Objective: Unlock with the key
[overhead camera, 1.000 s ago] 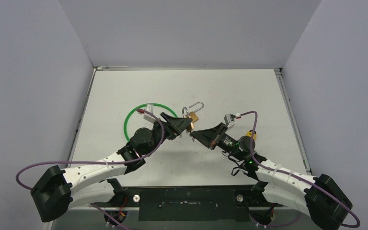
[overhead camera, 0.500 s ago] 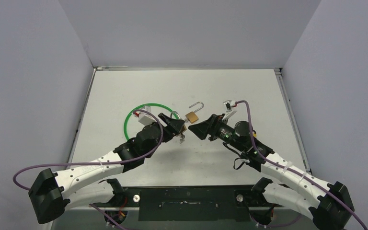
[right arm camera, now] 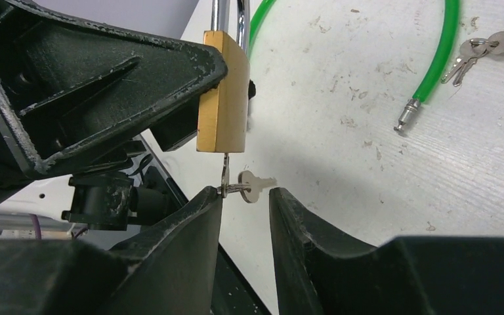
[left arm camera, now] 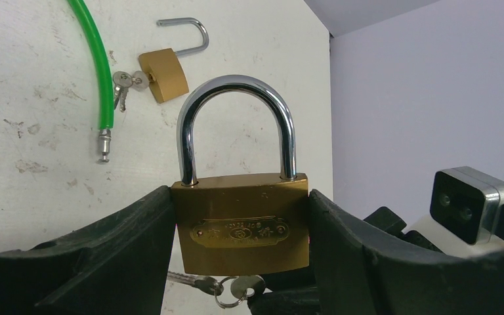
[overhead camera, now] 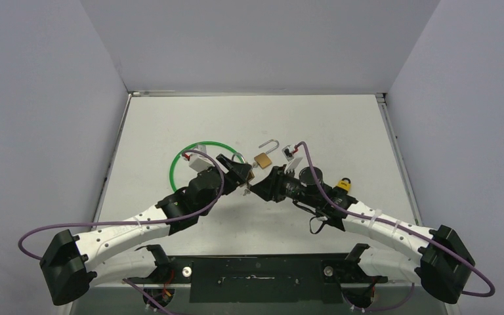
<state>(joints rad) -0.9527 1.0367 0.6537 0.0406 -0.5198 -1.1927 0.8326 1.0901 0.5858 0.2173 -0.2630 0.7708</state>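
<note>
1. the left gripper [left arm camera: 239, 203] is clamped on the two sides of a brass padlock [left arm camera: 241, 230], which sits right between its fingers with the loop up and shut.
2. the key [right arm camera: 225, 172] is stuck in the underside of the padlock, just below the left fingers. a spare key [right arm camera: 254, 182] dangles from its ring [right arm camera: 226, 190].
3. the right gripper [right arm camera: 246, 195] has its fingers apart, one on each side of the ring, just under the padlock. it grips nothing yet.
4. closing here could pinch the spare key or the ring instead of the key's head, so a twist would only spin the ring.
5. a downward tug could draw the key out, and a hard twist could turn the padlock in the left fingers, which hold only its smooth sides.
</note>
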